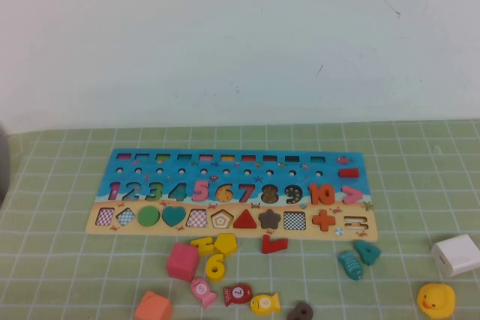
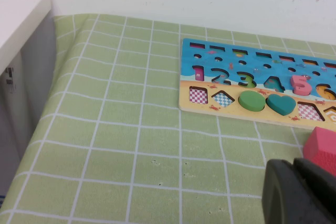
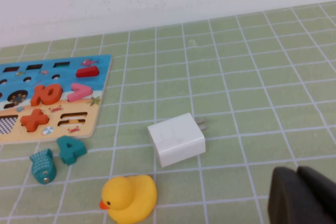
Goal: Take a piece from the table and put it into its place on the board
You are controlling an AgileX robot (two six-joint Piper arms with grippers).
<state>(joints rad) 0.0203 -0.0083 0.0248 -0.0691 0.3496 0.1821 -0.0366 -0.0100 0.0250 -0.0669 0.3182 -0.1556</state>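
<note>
Left gripper [image 2: 295,176] well above the green checked cloth [image 1: 60,207] toward the tabletop's near-left corner, dark pads pressed together on nothing, pink cube [image 2: 321,148] just beside. Right gripper [image 3: 297,176] likewise clenched and empty, well above the cloth toward the near-right corner (neither arm showing in the high view). Next in size, the board [image 1: 232,164]: lying flat mid-table, long sides parallel to the near edge, blue part toward the far edge, tan shape strip toward the near one. Then a white charger [image 1: 456,254] near the right edge, prongs pointing to the right, and a yellow rubber duck [image 1: 436,300] just nearer, close to the near-right corner. Pink cube again in the high view, off the board's near long side, left of centre; an orange block [image 1: 154,307] nearer than it at the near edge. Smallest, the yellow 6 [image 1: 215,267]: loose on the cloth between board and near edge, just right of the pink cube, directly nearer than a yellow pentagon [image 1: 226,243], well apart from both grippers.
</note>
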